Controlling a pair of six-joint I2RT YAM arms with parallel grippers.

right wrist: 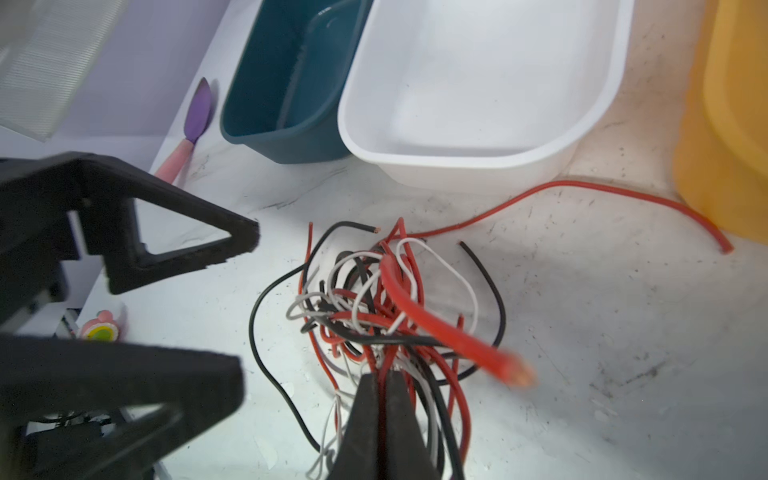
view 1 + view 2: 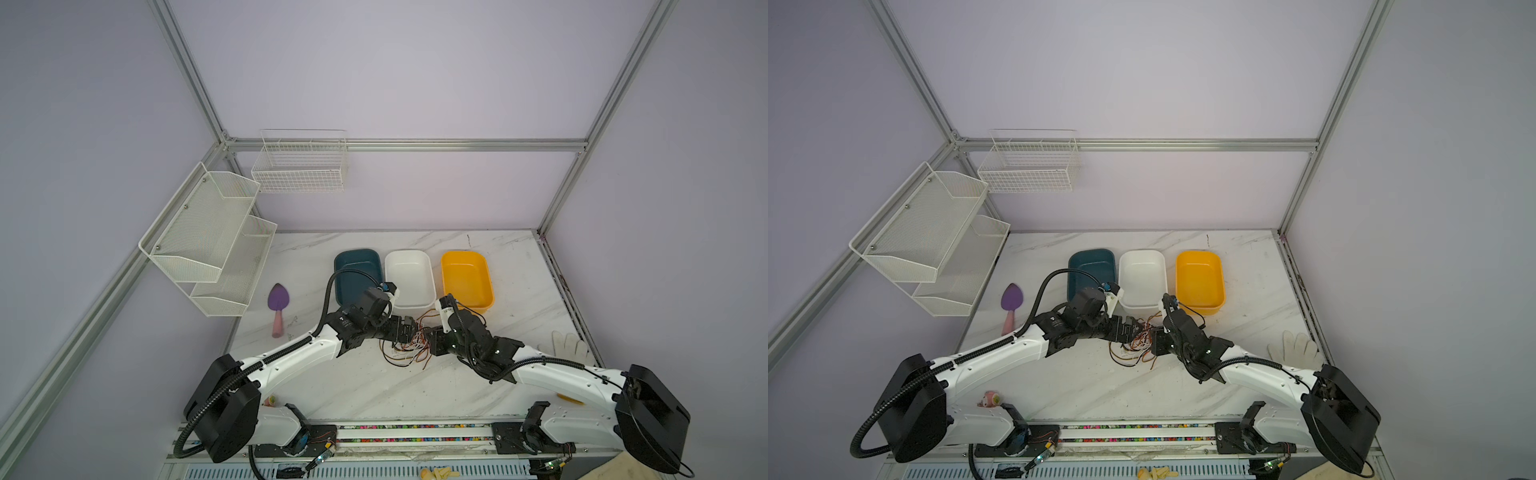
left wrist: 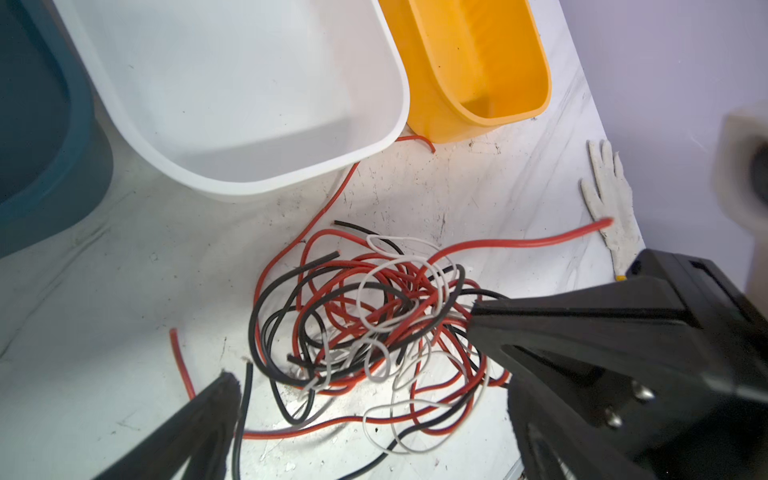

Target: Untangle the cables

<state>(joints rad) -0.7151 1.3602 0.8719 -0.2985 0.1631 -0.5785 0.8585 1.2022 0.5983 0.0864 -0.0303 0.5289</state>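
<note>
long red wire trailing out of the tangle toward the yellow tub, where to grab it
Grip the thin red wire on its lone stretch in front of the white plastic tub, coming straight down with the jaws across it. There it lies flat on the marble table, clear of the tangle of black, white and red cables, so likely nothing else gets pinched.

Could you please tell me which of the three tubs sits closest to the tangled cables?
The white tub, the middle one between the teal tub and the yellow tub; the cables lie directly in front of it.

White-shelled arms (image 2: 299,361) with black joints (image 2: 353,324), ribbed black hoses (image 2: 326,301) and silver screws (image 3: 642,392).
</note>
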